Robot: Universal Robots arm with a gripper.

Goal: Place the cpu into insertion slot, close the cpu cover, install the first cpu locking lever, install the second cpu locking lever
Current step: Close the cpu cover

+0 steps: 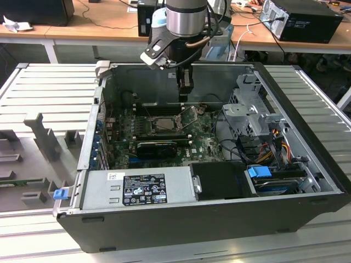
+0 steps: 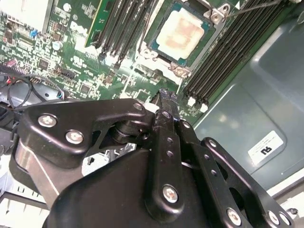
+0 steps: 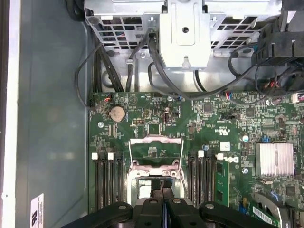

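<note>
The cpu, a small square chip with a pale metal top, lies flat in the insertion slot on the green board. The cpu cover, a silver plate with a square window, stands swung open to the right of the slot in the exterior view. A thin locking lever sticks up beside the slot. My gripper hangs just above the slot's edge, inside the open case. In both wrist views its black fingers are pressed together with nothing visible between them; the gripper partly hides the slot.
Black memory slots flank the slot on both sides. A metal drive cage with cables stands at the exterior view's right. A grey power supply and a long black card lie nearer the front. The case walls surround everything.
</note>
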